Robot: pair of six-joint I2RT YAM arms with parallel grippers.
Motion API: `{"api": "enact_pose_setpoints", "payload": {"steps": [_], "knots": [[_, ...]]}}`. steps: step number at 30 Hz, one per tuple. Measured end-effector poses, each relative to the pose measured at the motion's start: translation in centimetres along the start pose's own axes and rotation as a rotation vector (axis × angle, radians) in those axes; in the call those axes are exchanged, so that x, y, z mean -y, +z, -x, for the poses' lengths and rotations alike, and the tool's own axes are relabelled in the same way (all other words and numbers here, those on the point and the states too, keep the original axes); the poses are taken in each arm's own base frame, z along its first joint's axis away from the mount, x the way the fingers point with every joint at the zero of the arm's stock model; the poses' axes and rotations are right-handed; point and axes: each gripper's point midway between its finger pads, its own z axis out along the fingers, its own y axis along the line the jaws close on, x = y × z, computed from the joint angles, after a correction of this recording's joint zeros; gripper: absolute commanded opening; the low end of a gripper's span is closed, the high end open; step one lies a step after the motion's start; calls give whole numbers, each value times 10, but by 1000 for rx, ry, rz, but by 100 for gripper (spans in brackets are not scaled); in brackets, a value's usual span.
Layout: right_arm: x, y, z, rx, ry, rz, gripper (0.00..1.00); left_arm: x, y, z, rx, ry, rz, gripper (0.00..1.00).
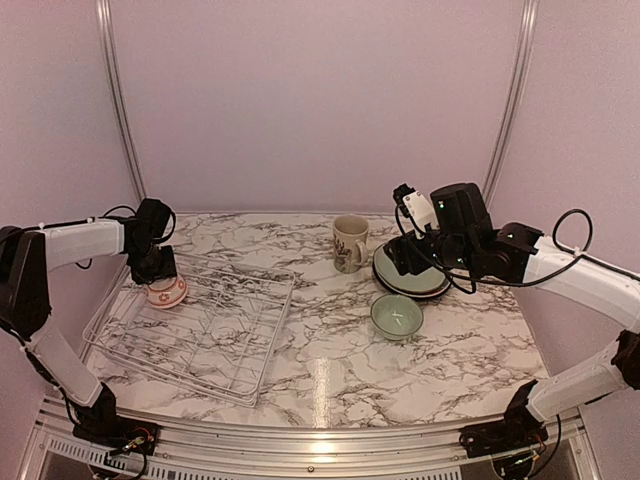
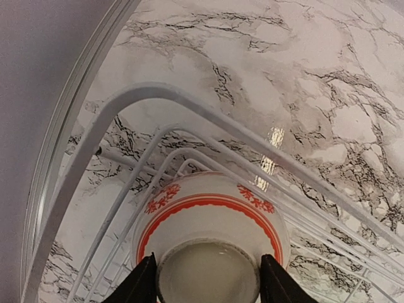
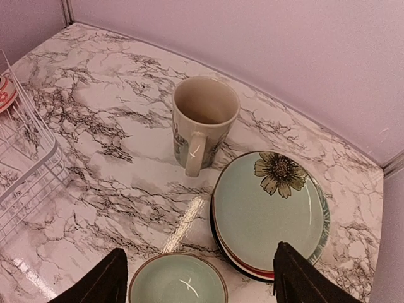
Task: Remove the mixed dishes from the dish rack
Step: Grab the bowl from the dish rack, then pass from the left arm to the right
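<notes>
Top external view, and the action is on the left: the small red-and-white patterned bowl (image 1: 166, 292) sits upside down in the 10 o'clock corner of the low white wire dish rack (image 1: 272, 340), directly under the left gripper (image 1: 158, 275). Over to the left wrist camera, and that bowl fills the lower frame, foot ring up, with the black fingers (image 2: 140, 281) pressed against it at 9 and 3 o'clock, clamped on the base and only partly spread. The bowl rests on the rack wires, and the rest of the rack shows bare wire. Across the grey-veined marble table (image 1: 330, 370), the right gripper (image 1: 405, 255) hangs above the unloaded pieces with its jaws spread wide, gripping nothing and touching nothing. From the right wrist camera, the pale green bowl (image 3: 178, 281) lies below it at 6 o'clock, between the fingers but well under them. A pale green plate with a dark flower mark (image 3: 271, 208) tops a stack at 4 o'clock, with the large black plate (image 3: 218, 243) showing at its lower rim. The cream mug with a dark leafy print (image 3: 203, 120) stands upright at 12 o'clock, just beside the stack.
</notes>
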Motion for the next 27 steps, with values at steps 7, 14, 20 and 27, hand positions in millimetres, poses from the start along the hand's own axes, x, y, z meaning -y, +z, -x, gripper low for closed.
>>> {"api": "enact_pose_setpoints", "payload": {"steps": [7,14,20,27], "knots": [[-1,1,0,-1,0,3,76,-1,-2,1,6,-1,0,35],[-3,2,0,0,5,14,77,-1,-9,-3,-3,5,-21,26],[-8,2,4,14,29,41,76,5,-39,5,35,-14,-108,25],[-20,1,14,53,89,112,76,25,-97,21,120,-58,-337,25]]}}
